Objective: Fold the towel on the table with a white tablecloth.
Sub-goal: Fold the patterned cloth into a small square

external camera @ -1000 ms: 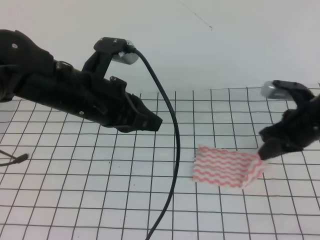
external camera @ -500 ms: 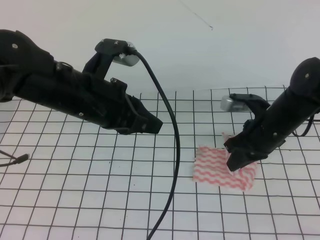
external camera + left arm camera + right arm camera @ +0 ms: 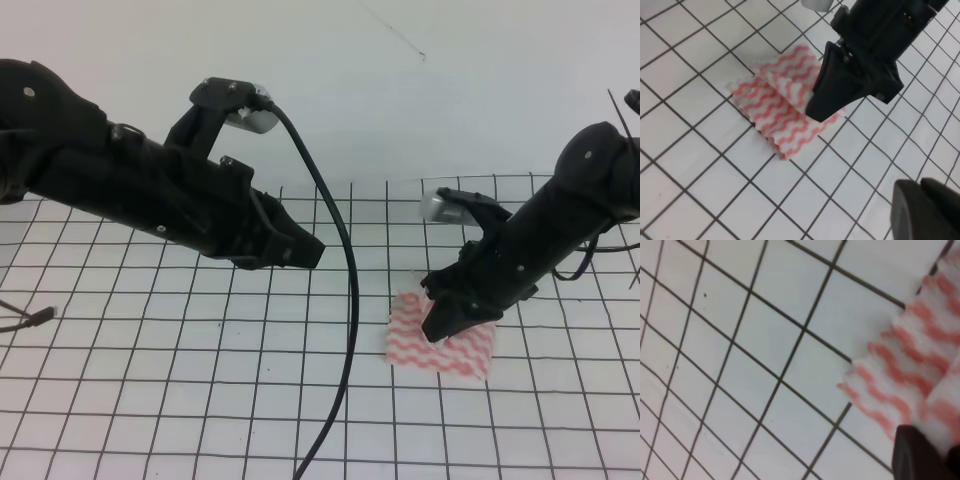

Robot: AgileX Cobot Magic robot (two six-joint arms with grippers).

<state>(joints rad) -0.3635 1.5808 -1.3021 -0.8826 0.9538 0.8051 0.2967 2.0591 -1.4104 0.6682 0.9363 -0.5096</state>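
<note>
On the white tablecloth (image 3: 150,400) with its thin black grid, right of centre in the high view, lies the thin white towel with red-pink wavy stripes (image 3: 465,348), part of it doubled over itself — the left wrist view shows a raised flap across its middle. The black right gripper (image 3: 437,322) sits low over that flap, its jaws drawn close together with the lifted layer of towel between them as far as the left wrist view shows; the right wrist view sees striped cloth right beside one dark finger (image 3: 912,452), which agrees with a grip on the fabric.

The black left gripper (image 3: 305,248) hangs well clear of the towel, above the table's middle; its jaws look close together with nothing in them, though I cannot tell for certain.

My judgement is that the fold is half made. The risk from here is the bottom layer — nothing pins it, so a pull across could drag the whole towel along the cloth instead of folding it. A thin pinch could also slip and drop the flap crooked, edges out of line.
</note>
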